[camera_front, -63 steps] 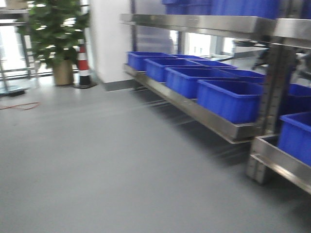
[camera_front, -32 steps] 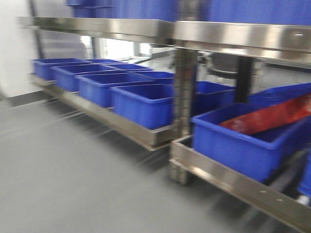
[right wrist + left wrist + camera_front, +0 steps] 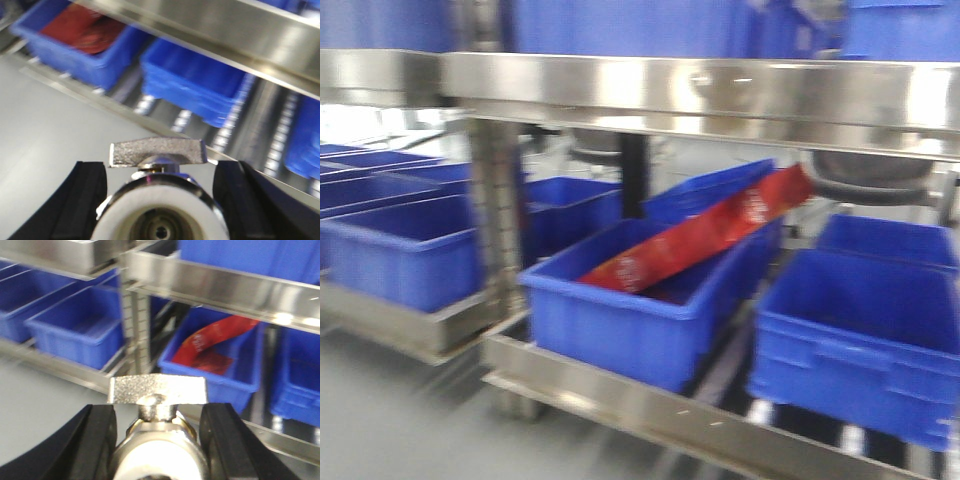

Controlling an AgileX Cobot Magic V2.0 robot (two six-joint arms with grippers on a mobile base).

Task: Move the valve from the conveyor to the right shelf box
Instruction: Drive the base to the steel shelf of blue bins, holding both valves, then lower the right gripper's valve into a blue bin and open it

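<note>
A silver valve [image 3: 159, 445] with a flat T-handle [image 3: 157, 390] sits between the black fingers [image 3: 97, 440] of my left gripper [image 3: 159, 442], which is shut on it. My right gripper [image 3: 161, 200] is likewise shut on a second valve [image 3: 160, 212] with a grey T-handle [image 3: 157, 151]. Ahead stand blue shelf boxes: one holding a red packet [image 3: 620, 325] and an empty-looking one to its right [image 3: 865, 345]. Neither gripper shows in the front view. The conveyor is out of view.
The boxes rest on a low steel shelf [image 3: 640, 405] with roller rails. A steel upright post [image 3: 495, 210] stands at left, and an upper steel shelf [image 3: 700, 95] carries more blue boxes. More blue boxes [image 3: 400, 250] sit to the left. Grey floor [image 3: 380, 420] lies below.
The front view has swung right along the shelving. The plant and striped cone are gone from sight, and the box with the red packet has come to the centre, only slightly closer.
</note>
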